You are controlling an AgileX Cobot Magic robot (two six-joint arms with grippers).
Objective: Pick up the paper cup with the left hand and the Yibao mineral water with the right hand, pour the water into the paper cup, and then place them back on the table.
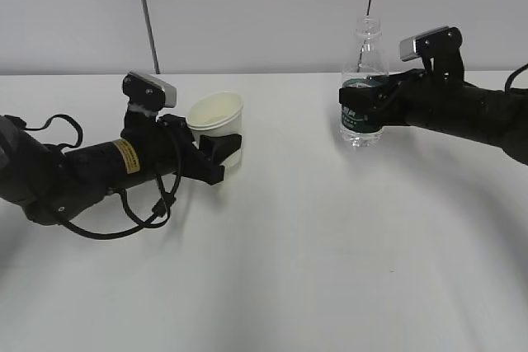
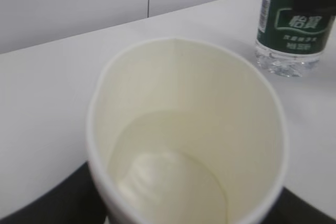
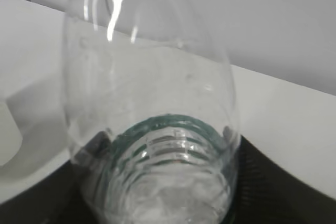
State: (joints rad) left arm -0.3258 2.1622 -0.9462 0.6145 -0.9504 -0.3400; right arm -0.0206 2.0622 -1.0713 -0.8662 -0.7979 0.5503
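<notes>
The paper cup (image 1: 216, 121) is upright at the left above the table (image 1: 289, 269), its base clear of the surface. My left gripper (image 1: 226, 151) is shut on its lower wall. The left wrist view looks down into the cup (image 2: 184, 129), where a faint waterline shows. The Yibao mineral water (image 1: 364, 80) is upright at the right, uncapped and almost empty. My right gripper (image 1: 363, 113) is shut on its green label band. The bottle fills the right wrist view (image 3: 152, 129), with a dark finger (image 3: 286, 187) on each side. It also shows in the left wrist view (image 2: 291, 24).
A white wall (image 1: 272, 6) runs behind the table's far edge, with a thin grey cable (image 1: 147, 14) hanging in front of it. The left arm's black cables (image 1: 124, 220) loop onto the table. A gap of bare tabletop separates cup and bottle.
</notes>
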